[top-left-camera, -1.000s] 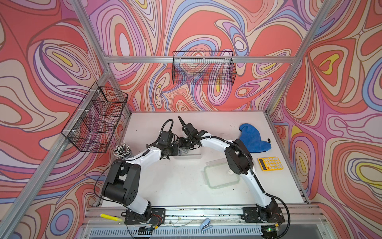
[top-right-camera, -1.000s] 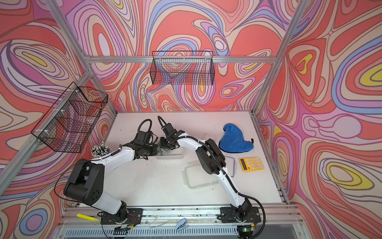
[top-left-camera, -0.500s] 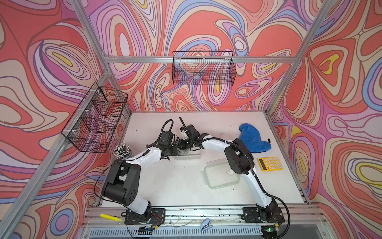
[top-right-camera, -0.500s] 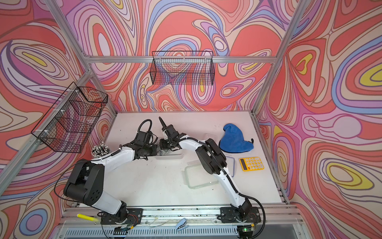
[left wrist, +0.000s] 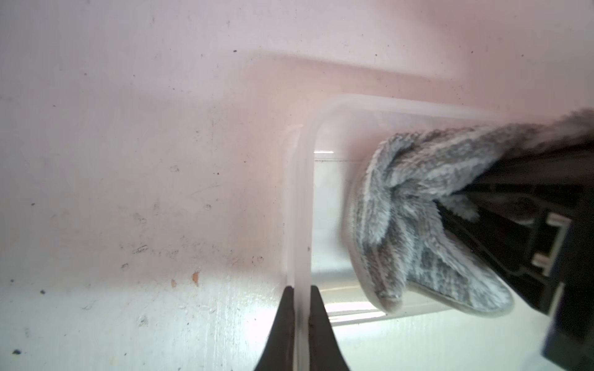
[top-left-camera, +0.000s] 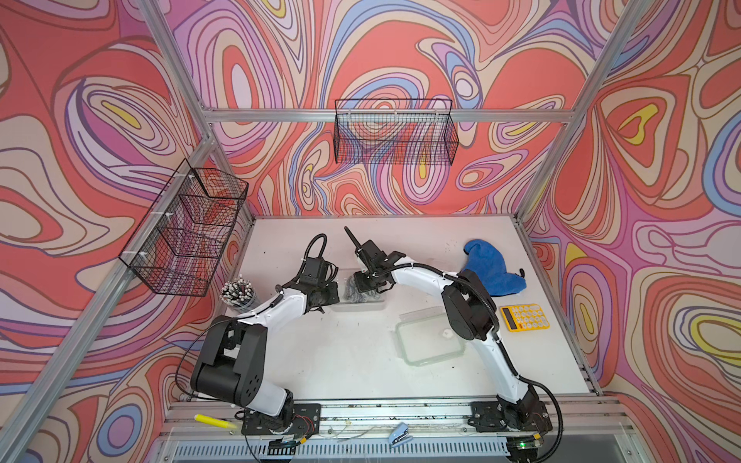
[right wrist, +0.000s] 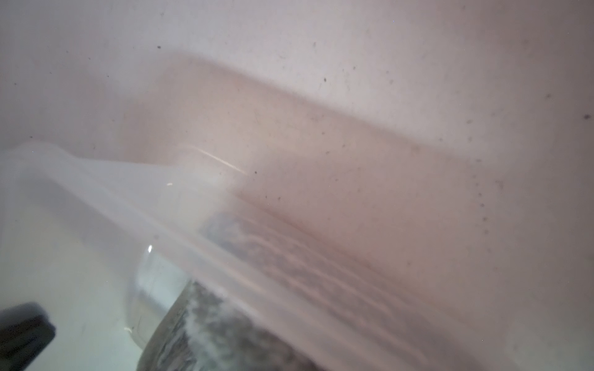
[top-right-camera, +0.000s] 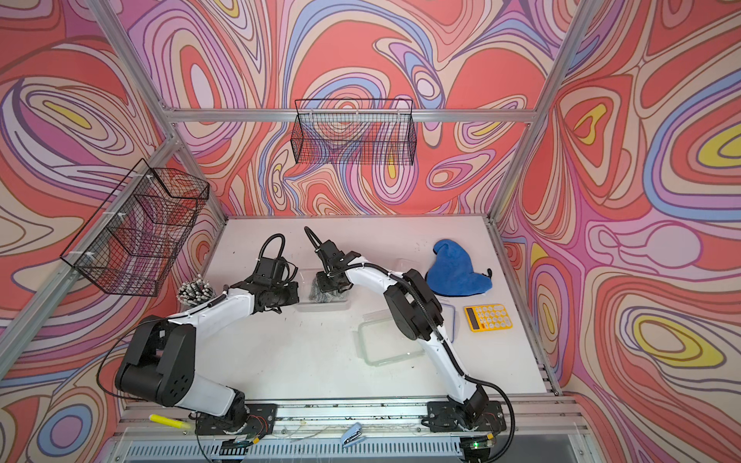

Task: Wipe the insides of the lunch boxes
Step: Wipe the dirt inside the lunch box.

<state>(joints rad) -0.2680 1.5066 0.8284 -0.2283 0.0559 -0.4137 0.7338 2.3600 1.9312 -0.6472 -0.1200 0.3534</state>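
Top-down view of a white worktop [top-left-camera: 341, 360] inside a cell with swirling red and pink walls. My two arms meet over a small clear lunch box [top-left-camera: 363, 308], which stands upright toward the back of the worktop, near its middle.

My left hand [left wrist: 301, 294] is clamped on the box's short end wall, with one finger inside the rim and one outside. My right hand [top-left-camera: 362, 288] reaches down into the box, closed on a bunched grey cloth [left wrist: 418, 225] that sits around the middle of the box.

Compared with a second ago, my right hand and the grey cloth have shifted only slightly within the box. My left hand and the box have shifted a little to the left.

On my right of the box a green-rimmed lid [top-left-camera: 425, 348] lies flat, partly under my right arm, and a blue-rimmed lid [top-right-camera: 451, 320] lies just past it. A blue cloth [top-left-camera: 491, 268] and a yellow calculator [top-left-camera: 523, 317] lie near the right edge, unmoved.

Behind my right arm, beside the blue cloth, a clear rounded corner [top-right-camera: 405, 263] shows; whether it is the second lunch box I cannot tell
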